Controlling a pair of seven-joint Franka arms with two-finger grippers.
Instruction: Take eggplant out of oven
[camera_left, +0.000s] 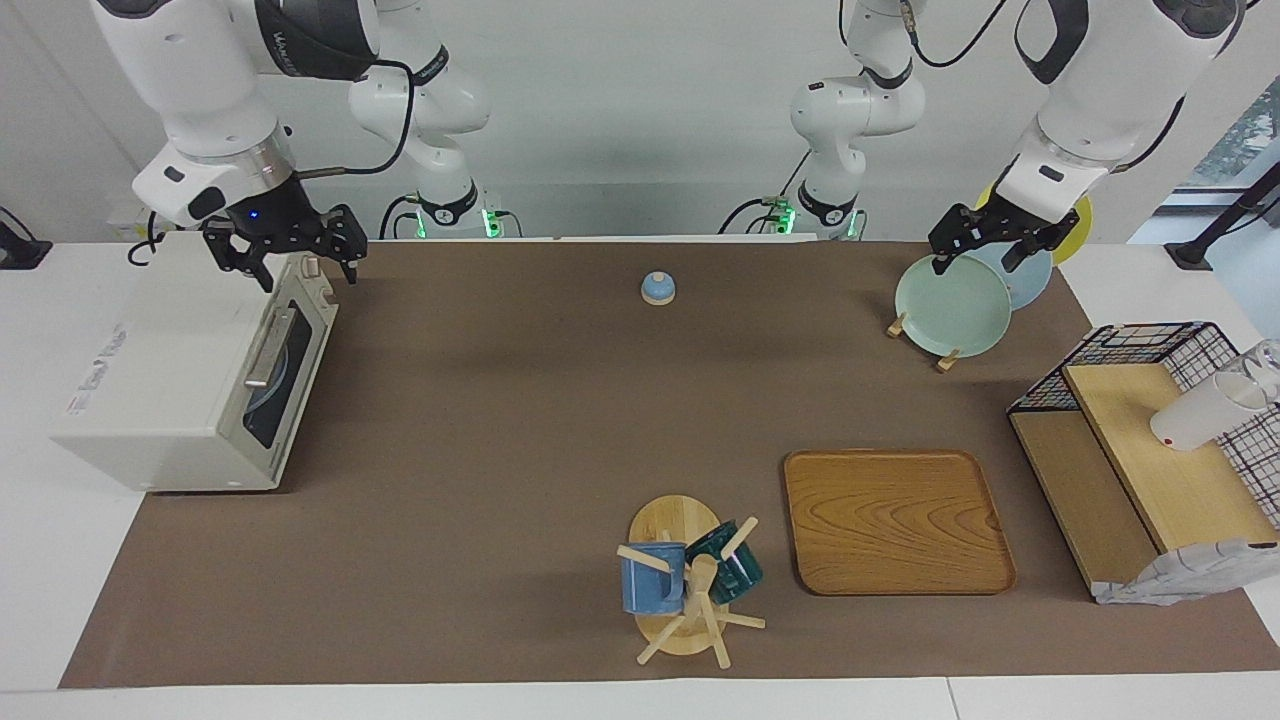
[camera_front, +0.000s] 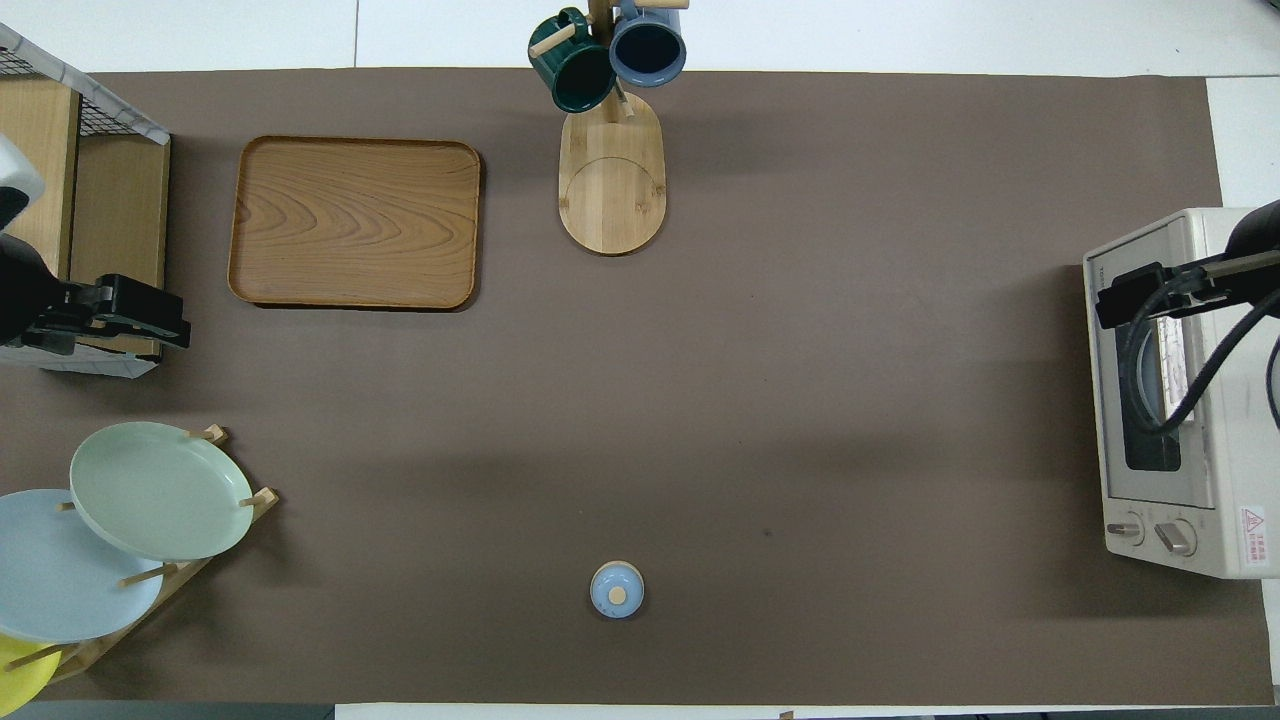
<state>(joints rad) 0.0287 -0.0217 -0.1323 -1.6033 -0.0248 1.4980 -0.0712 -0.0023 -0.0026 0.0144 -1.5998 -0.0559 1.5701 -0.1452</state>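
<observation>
The oven (camera_left: 190, 375) sits at the right arm's end of the table, its door shut and its dark window facing the middle of the mat (camera_left: 520, 420); the eggplant cannot be seen in either view, and whatever lies behind the glass is too dim to tell. The right gripper (camera_left: 300, 265) hangs over the oven's end farthest from the robots, jaws spread wide and holding nothing. Near the middle of the mat, close to the robots, stands a small blue lid (camera_left: 657, 288) with a pale knob. Farther from the robots is a mug tree (camera_left: 690, 600) on an oval wooden base, carrying a blue mug (camera_left: 652, 578) and a dark green mug (camera_left: 728, 565) — just beside it, toward the left arm's end, lies an empty wooden tray (camera_left: 895, 520). Nearer the robots than the tray, a plate rack (camera_left: 945, 355) holds a pale green plate (camera_left: 952, 305), a light blue one and a yellow one on edge. The left gripper (camera_left: 985, 245) hovers beside those plates, jaws wide and empty. At the left arm's end stands a wire-and-wood shelf (camera_left: 1140, 450) with a white cup (camera_left: 1205, 410) lying on its top board.
</observation>
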